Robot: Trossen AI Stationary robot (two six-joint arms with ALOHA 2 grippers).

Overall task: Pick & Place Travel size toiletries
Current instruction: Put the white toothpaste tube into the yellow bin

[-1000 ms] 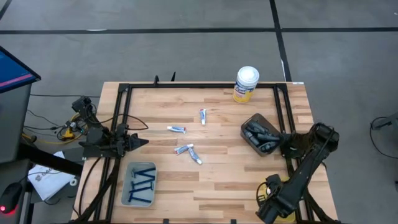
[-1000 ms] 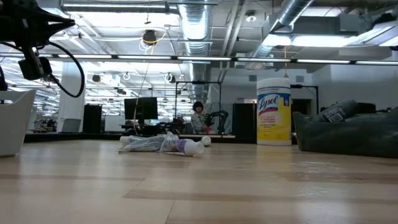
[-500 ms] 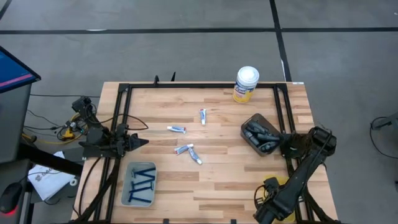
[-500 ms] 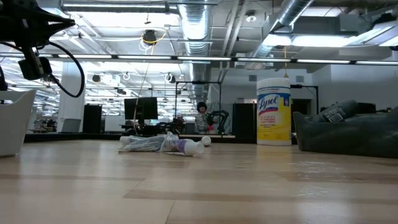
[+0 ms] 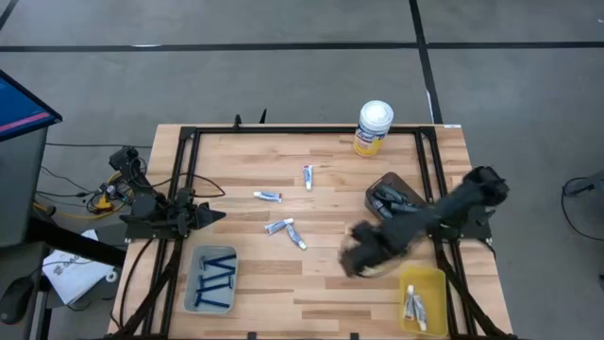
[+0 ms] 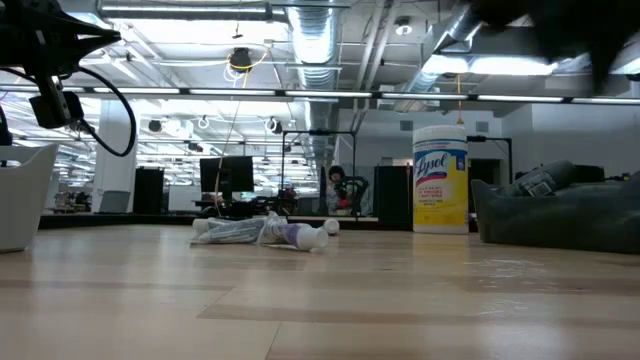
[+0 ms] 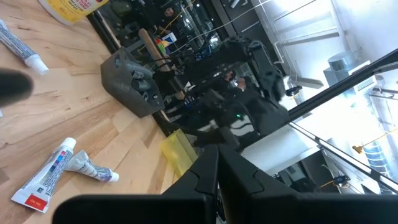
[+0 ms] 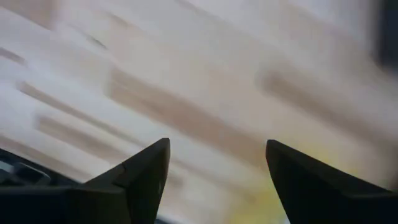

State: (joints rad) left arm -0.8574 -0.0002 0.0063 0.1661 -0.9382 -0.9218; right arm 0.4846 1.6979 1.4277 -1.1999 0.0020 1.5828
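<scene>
Several small white tubes lie on the wooden table: one (image 5: 268,196), one (image 5: 308,176), and a pair (image 5: 288,230), which the low view shows as a heap (image 6: 265,232). Dark-blue razors lie in the grey tray (image 5: 215,277). Dark grey containers fill the dark tray (image 5: 394,200). White tubes (image 5: 412,304) lie in the yellow tray (image 5: 434,283). My right gripper (image 5: 354,257) hovers blurred over bare wood right of the tube pair, fingers open (image 8: 217,168) with nothing between them. My left gripper (image 5: 212,215) is shut (image 7: 217,163) at the table's left side, holding nothing.
A tall yellow canister with a white lid (image 5: 375,127) stands at the far edge. A black frame (image 5: 283,130) runs around the tabletop. The right arm (image 5: 444,212) reaches across the table's right half, over the dark tray's near side.
My right arm has swung from the table's near right corner, where it stood over the yellow tray, toward the table's left and middle. It moves fast and shows blurred. The yellow tray with its tubes has come into view.
</scene>
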